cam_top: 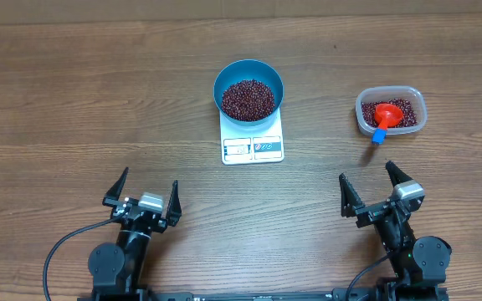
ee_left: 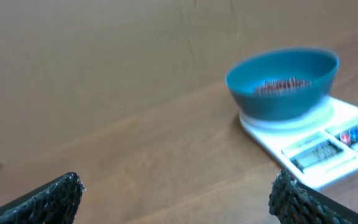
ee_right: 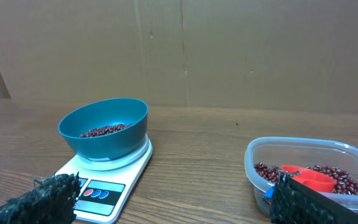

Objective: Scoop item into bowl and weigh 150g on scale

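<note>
Both pairs of fingers stand spread wide with nothing between them. The left gripper (cam_top: 151,176) hangs in front of the scale (cam_top: 253,148) and off to its left, the right gripper (cam_top: 366,170) in front and to its right. On the scale sits the blue bowl (cam_top: 218,84), holding a heap of beans (cam_top: 248,99). Well to the scale's right, a clear tub (cam_top: 419,117) holds more beans and a red scoop (cam_top: 387,114) with its blue handle at the rim. The display is too small to read, so whether the target is met cannot be told. If more is needed, a heaped scoop could overshoot, a clumsy grab could tip the light tub, and a nudge to the bowl would upset the reading.
</note>
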Robot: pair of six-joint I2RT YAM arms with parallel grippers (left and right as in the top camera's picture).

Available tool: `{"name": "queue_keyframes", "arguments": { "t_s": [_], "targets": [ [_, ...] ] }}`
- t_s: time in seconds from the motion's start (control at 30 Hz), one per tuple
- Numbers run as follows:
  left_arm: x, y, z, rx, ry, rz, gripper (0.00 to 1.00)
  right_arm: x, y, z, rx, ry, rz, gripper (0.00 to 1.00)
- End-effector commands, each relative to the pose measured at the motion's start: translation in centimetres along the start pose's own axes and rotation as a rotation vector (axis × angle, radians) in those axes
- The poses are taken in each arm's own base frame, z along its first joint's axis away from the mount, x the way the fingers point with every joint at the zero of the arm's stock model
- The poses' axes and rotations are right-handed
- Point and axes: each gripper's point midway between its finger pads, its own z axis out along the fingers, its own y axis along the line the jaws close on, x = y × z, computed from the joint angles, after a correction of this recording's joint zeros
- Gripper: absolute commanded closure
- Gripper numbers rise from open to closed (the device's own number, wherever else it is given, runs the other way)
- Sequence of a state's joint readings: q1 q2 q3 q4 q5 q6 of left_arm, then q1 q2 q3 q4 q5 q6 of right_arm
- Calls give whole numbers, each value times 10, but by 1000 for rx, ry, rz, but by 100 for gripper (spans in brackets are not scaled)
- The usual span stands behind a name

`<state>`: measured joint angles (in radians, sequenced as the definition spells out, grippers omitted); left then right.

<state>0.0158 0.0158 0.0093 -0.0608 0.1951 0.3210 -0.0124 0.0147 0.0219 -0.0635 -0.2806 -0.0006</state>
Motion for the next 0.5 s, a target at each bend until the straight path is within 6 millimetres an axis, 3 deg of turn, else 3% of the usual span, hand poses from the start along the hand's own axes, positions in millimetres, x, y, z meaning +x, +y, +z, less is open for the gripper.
{"name": "queue_keyframes", "arguments": {
  "t_s": [0.0, 0.47],
  "targets": [
    [2, 6, -1, -35, 6, -10, 0, 3, -1, 0, 5, -5, -2, 0],
    [2, 5, -1, -29, 4, -10, 1, 3, -1, 0, 5, -5, -2, 0]
  ]
}}
